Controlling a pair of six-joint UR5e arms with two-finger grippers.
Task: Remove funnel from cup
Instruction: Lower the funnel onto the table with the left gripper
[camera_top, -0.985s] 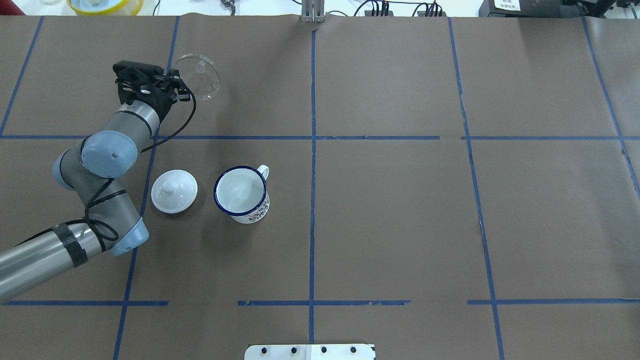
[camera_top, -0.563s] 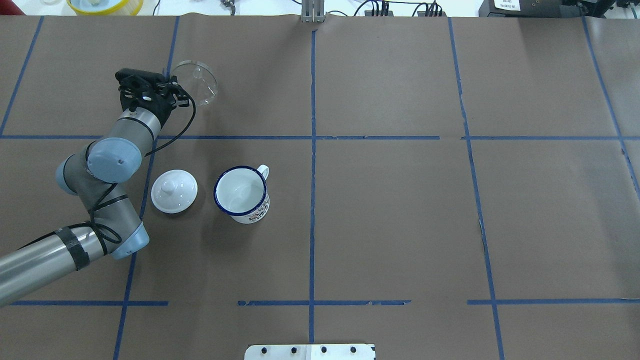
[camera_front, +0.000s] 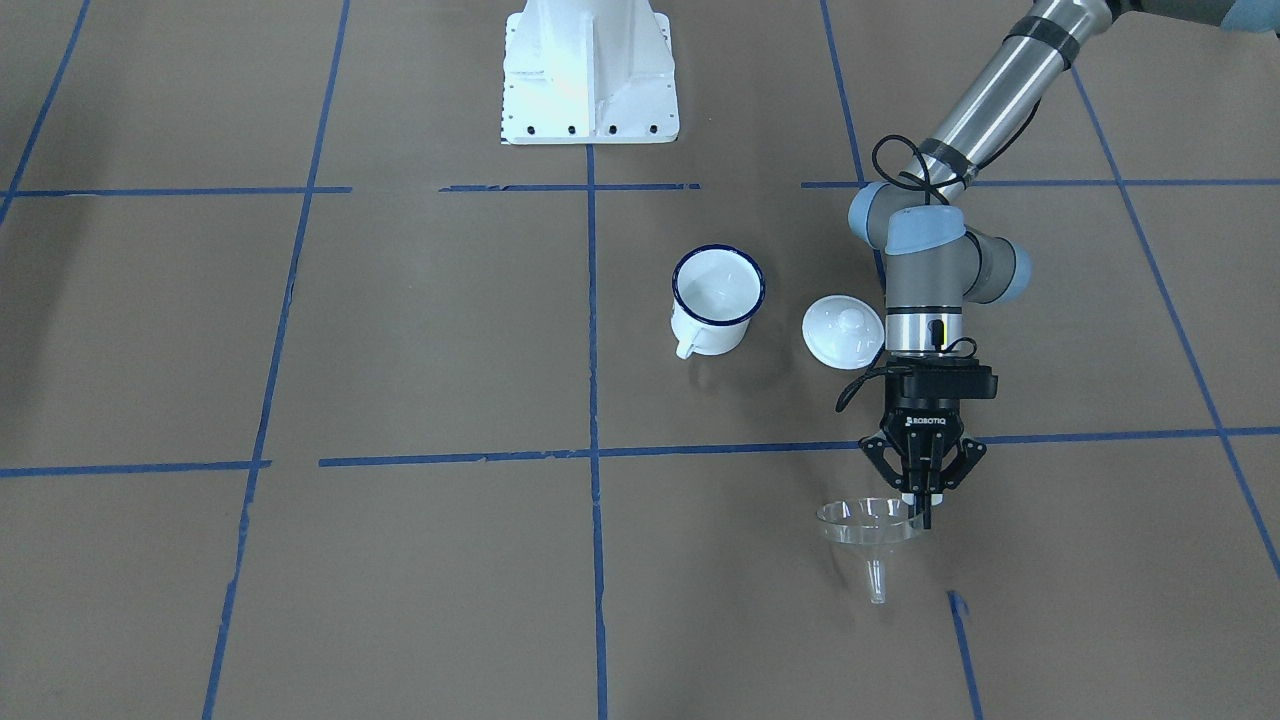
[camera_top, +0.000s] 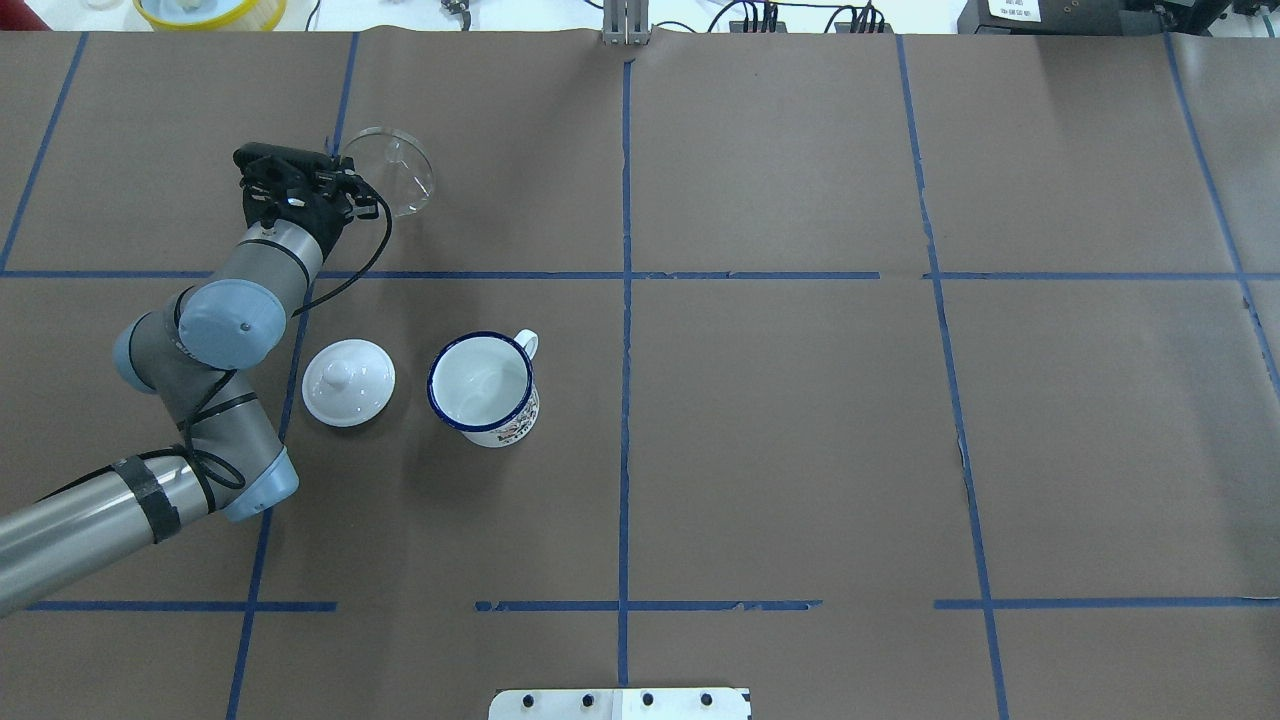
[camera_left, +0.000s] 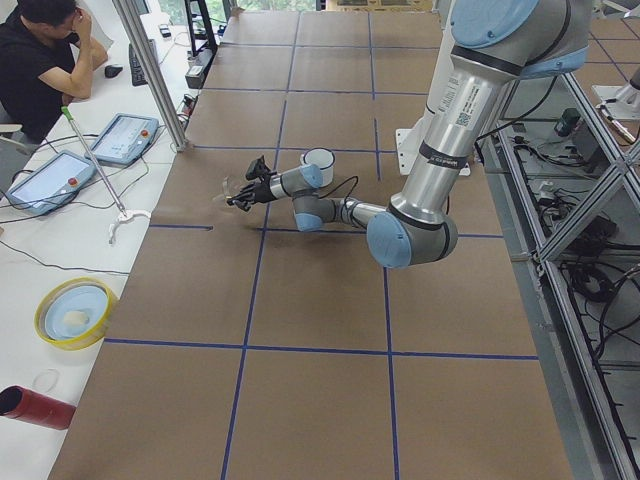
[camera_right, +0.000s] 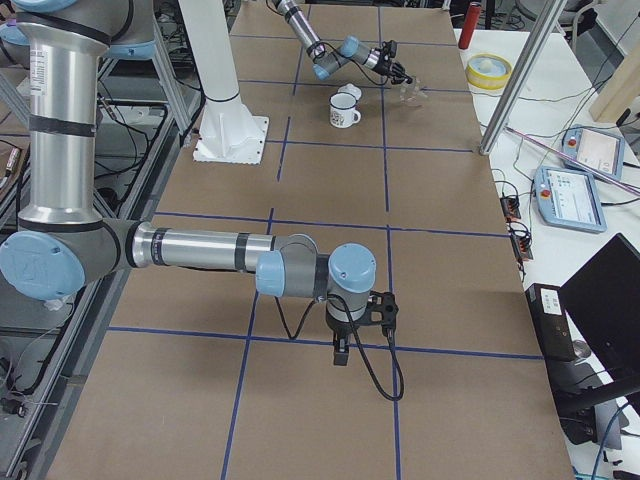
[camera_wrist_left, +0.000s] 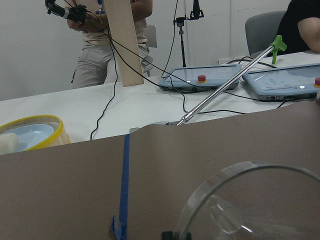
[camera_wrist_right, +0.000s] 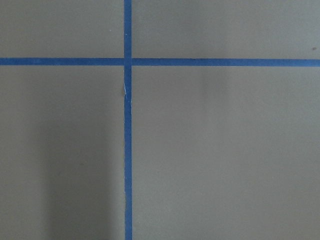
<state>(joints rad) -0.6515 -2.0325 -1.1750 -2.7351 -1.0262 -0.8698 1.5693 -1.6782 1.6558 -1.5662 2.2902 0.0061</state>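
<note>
The funnel (camera_front: 866, 524) has sunk lower, its rim clamped between the nearly-together left jaws.

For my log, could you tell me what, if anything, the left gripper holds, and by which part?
The left gripper pinches the funnel by the rim of its bowl, spout pointing down.

The left gripper (camera_front: 921, 508) has lowered the funnel (camera_front: 866, 525) toward the table (camera_front: 400, 560) (bowl looks smaller from overhead).

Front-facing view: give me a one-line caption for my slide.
Left gripper pinches the clear funnel by its rim, spout down, apart from the empty cup and lid.
</note>
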